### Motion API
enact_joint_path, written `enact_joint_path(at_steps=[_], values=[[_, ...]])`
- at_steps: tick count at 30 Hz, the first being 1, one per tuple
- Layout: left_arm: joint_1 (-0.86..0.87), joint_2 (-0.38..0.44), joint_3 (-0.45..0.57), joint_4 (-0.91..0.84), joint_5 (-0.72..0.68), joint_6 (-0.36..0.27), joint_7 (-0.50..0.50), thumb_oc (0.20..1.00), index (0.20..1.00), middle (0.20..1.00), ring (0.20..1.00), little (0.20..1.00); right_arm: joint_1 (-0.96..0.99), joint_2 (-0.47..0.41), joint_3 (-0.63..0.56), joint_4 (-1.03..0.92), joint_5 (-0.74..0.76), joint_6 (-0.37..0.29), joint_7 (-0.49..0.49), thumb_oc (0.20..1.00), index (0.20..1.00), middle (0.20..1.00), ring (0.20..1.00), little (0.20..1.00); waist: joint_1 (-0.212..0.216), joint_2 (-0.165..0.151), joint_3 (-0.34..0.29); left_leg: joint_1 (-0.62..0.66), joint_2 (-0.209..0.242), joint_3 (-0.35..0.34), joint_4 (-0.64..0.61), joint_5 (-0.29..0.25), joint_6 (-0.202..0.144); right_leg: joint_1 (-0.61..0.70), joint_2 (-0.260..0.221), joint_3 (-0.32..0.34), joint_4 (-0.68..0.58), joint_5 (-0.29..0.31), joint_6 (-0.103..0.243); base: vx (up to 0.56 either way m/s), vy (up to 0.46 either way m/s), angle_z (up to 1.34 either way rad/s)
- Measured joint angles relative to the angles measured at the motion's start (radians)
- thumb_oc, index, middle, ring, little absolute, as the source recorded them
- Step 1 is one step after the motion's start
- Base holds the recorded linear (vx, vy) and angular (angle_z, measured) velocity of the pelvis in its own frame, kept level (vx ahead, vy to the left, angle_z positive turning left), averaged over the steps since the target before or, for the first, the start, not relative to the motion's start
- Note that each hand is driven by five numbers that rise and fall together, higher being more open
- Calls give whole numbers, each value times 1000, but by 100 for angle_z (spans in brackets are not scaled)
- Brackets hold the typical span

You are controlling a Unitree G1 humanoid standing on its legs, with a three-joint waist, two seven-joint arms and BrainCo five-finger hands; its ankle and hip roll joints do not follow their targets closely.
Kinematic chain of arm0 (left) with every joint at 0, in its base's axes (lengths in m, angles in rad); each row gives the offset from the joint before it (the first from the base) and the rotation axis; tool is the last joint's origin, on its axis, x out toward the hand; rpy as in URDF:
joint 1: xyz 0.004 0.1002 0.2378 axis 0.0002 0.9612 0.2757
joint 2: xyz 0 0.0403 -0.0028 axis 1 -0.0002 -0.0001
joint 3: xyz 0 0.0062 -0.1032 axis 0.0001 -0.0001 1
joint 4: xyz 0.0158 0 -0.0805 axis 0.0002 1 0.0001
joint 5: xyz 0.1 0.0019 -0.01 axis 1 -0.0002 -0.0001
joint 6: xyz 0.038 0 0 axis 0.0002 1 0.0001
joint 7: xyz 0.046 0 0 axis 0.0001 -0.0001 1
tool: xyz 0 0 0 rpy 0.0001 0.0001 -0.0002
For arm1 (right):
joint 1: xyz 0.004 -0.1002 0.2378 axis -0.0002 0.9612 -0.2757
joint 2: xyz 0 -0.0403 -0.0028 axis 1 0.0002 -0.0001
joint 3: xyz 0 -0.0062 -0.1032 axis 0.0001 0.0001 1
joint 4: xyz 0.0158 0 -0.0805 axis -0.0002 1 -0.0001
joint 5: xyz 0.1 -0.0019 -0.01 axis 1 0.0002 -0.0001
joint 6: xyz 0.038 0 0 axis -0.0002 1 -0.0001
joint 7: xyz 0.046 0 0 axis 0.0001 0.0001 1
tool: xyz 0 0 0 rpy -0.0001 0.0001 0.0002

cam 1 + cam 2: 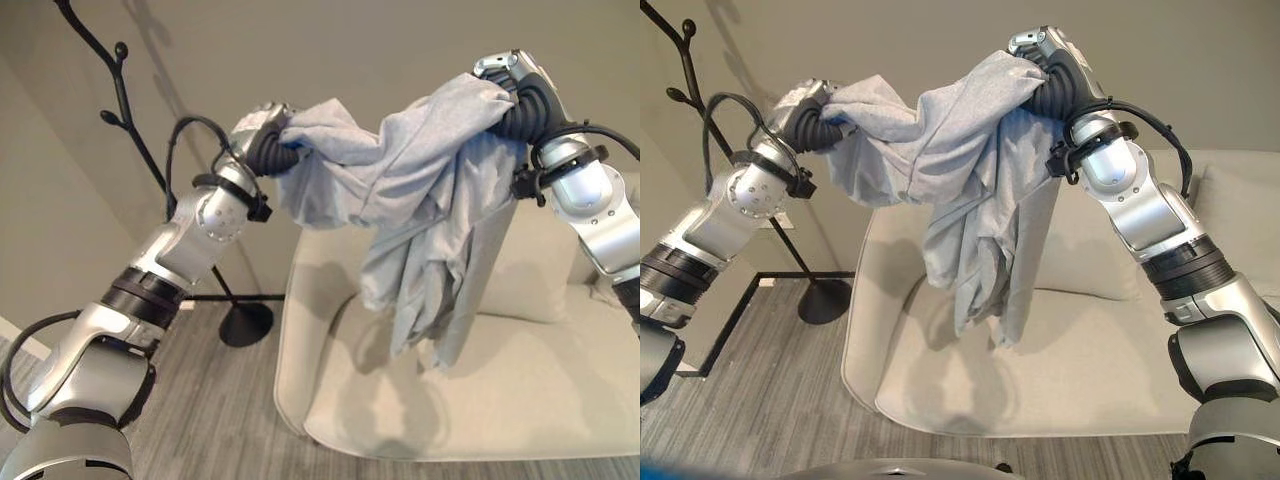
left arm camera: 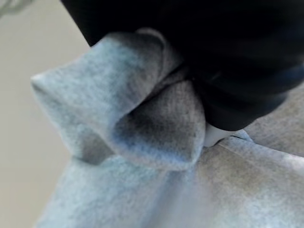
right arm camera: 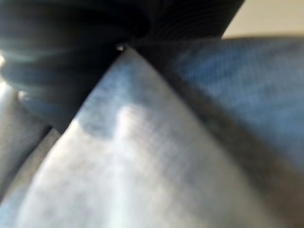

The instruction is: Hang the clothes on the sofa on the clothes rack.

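Looking down from the head camera first, then each wrist.

Left eye view, garment: a light grey garment (image 1: 400, 190) is strung up in the air across the upper middle of the frame, its loose folds dangling toward the centre, clear of the sofa (image 1: 520, 380).

Left eye view, left hand: the left hand (image 1: 268, 128) sits upper left of centre with one end of the cloth bunched over it. Fingers are buried in fabric, so can't tell how they stand.

Left eye view, right hand: the right hand (image 1: 515, 85) is at the upper right, cloth draped over it. Same deal, fingers hidden, can't tell.

Left eye view, rack: the black clothes rack (image 1: 130, 125) runs down the left side to its round base on the grey floor (image 1: 200, 400), just beside the sofa's left edge. The garment isn't touching it.

Right eye view: same setup; the rack's branches peek in at the top left corner, and the cream sofa takes the lower middle and right.

Left wrist view: a folded lump of grey cloth sits in the middle, pressed against the dark ribbed cover at the top right.

Right wrist view: grey cloth covers the lower frame, dark cover along the top left.
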Motion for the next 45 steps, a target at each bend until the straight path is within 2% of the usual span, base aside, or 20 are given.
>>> enact_joint_path(at_steps=[35, 45], values=[[-17, -26, 1, -2, 22, -1, 27, 200, 200, 200, 200, 200, 80, 34, 0, 1, -40, 2, 25, 200, 200, 200, 200, 200, 4, 4, -2, 1, 2, -23, 4, -1, -3, 14, 3, -26, 3, -5, -4, -2, 2, 2], [-37, -84, -1, -42, 18, -1, 28, 200, 200, 200, 200, 200, 92, 40, 0, 1, -76, 7, 25, 200, 200, 200, 200, 200, 0, 4, -2, 4, 3, -22, 5, -1, -3, 16, 5, -23, 1, -6, -4, 9, -19, -1]])
